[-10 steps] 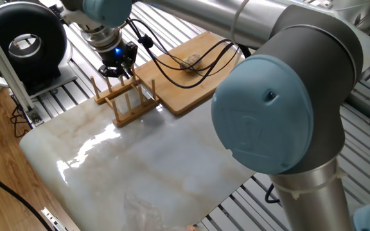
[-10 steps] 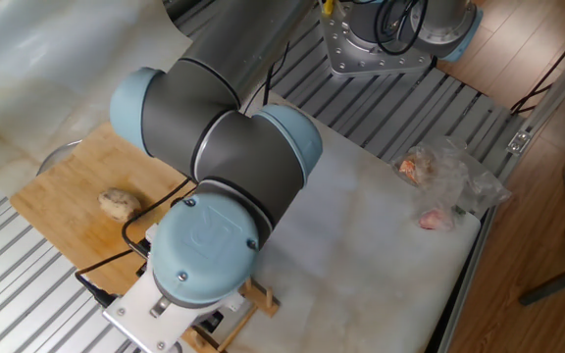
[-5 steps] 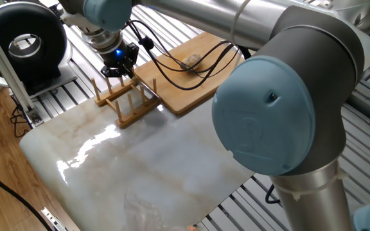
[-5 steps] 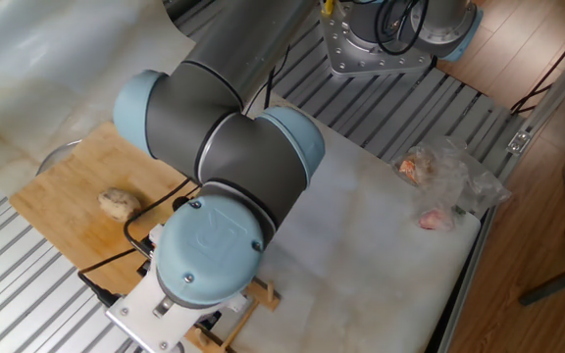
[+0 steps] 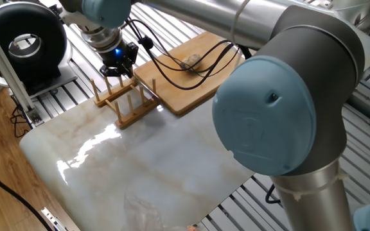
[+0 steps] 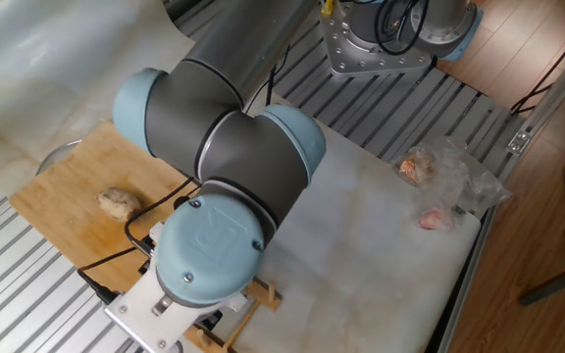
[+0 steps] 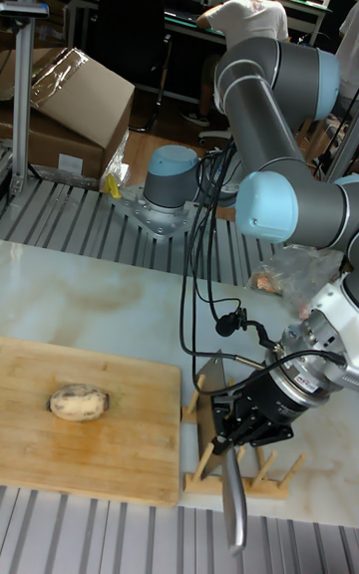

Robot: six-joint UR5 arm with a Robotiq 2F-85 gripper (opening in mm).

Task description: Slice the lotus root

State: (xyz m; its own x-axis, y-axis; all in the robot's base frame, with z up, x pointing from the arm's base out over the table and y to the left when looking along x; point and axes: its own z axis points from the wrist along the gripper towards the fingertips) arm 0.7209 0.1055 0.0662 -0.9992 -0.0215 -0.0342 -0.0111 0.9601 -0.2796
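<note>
The lotus root (image 5: 191, 61) (image 6: 118, 203) (image 7: 79, 402) is a small tan lump lying on the bamboo board (image 5: 184, 92) (image 6: 59, 186) (image 7: 120, 454). Beside the board stands a wooden peg rack (image 5: 124, 102) (image 7: 261, 479). My gripper (image 5: 117, 72) (image 7: 236, 431) hangs over that rack, well away from the lotus root. In the tall fixed view its fingers are closed around a grey knife (image 7: 233, 506), which sticks out below them toward the camera. The other fixed view hides the gripper under the wrist.
The board and rack rest on a white marble slab (image 5: 146, 167) over slatted aluminium. Crumpled plastic bags with food (image 6: 439, 181) (image 7: 289, 275) lie at the slab's far corner. A black round device (image 5: 24, 42) sits beside the table. Black cables (image 5: 172, 64) hang over the board.
The gripper has closed its fingers over the rack. The lotus root, board and rack have stayed put.
</note>
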